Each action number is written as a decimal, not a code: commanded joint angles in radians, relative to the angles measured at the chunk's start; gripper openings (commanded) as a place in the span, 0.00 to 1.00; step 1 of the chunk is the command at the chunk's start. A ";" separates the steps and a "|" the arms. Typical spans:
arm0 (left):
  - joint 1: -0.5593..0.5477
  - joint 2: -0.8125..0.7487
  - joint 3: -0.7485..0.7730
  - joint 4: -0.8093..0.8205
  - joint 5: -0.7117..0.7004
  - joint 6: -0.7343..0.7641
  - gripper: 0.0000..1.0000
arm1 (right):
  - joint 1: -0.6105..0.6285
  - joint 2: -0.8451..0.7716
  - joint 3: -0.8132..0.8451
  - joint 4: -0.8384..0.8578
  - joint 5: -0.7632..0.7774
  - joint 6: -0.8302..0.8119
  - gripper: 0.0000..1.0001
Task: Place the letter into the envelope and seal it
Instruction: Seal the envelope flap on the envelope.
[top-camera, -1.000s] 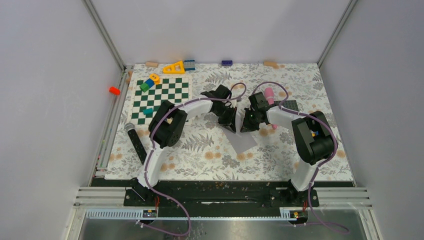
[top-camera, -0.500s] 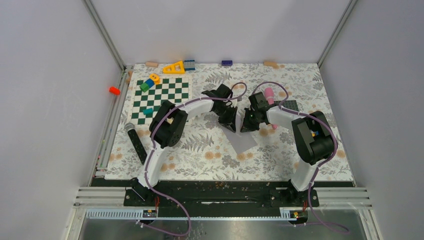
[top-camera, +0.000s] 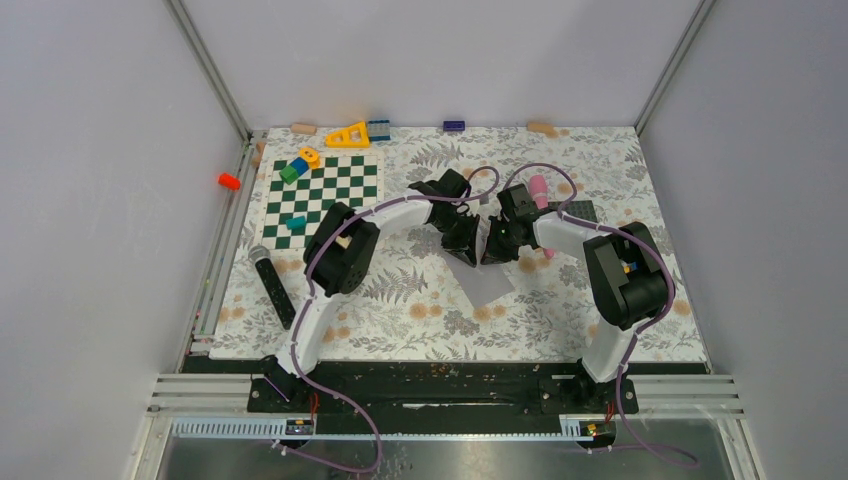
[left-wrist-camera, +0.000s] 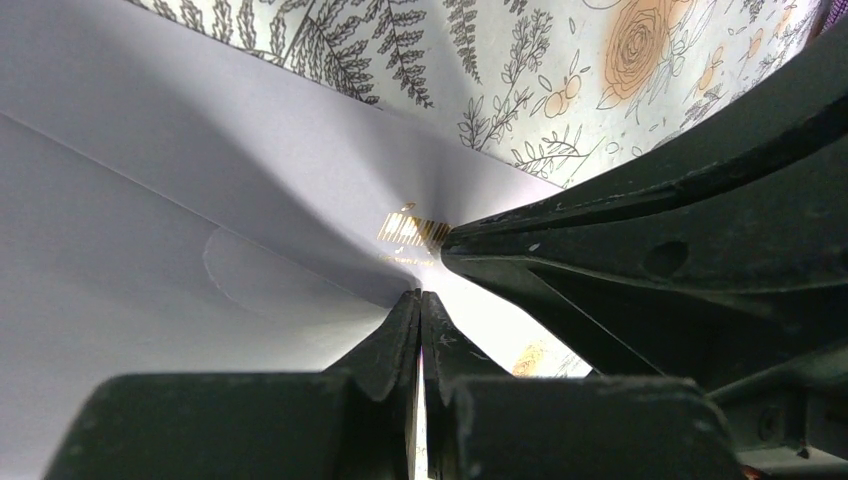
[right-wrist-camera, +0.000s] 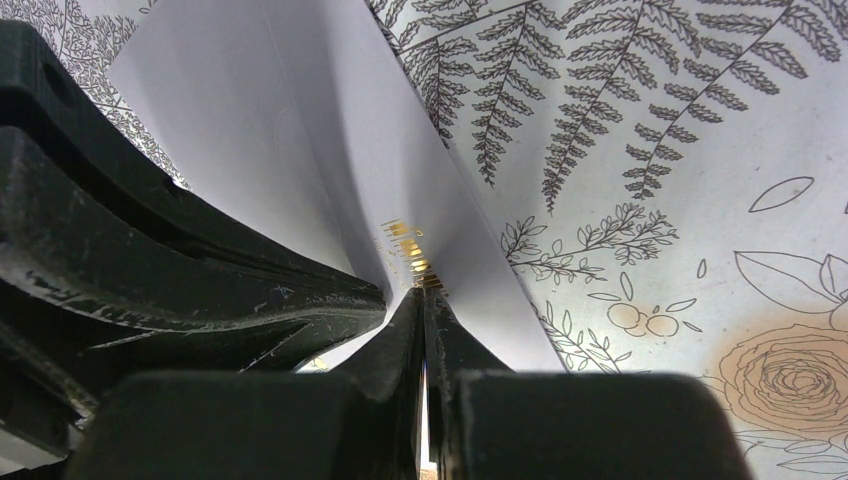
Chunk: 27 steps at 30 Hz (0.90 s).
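From bases at the near edge of the table (top-camera: 440, 330), both arms are being bent inward, elbows raised and wrists angled down toward the centre. The envelope (top-camera: 487, 282) is lying flat on the flowered cloth there, its near end free. Its far edge is being pinched by the left gripper (left-wrist-camera: 420, 300) and the right gripper (right-wrist-camera: 425, 300). Both pairs of jaws are closed thin on the paper beside a small gold mark (left-wrist-camera: 410, 228), where the sheet is being puckered upward. The two gripper heads are almost touching, each crowding the other's wrist view. A black microphone (top-camera: 272, 285) is seen lying at left. Farther off, a green chessboard (top-camera: 322, 197), a pink piece (top-camera: 538, 186), a dark studded plate (top-camera: 583, 212) and a yellow triangle block (top-camera: 348, 135) are seen.
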 joint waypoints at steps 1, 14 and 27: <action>0.024 0.024 0.012 -0.018 -0.119 0.015 0.00 | 0.003 0.043 -0.005 -0.044 0.069 -0.034 0.00; 0.050 0.087 0.151 -0.080 -0.168 -0.001 0.00 | 0.003 0.043 -0.006 -0.046 0.064 -0.034 0.00; 0.051 0.114 0.220 -0.114 -0.176 0.017 0.00 | 0.003 0.043 -0.006 -0.046 0.060 -0.034 0.00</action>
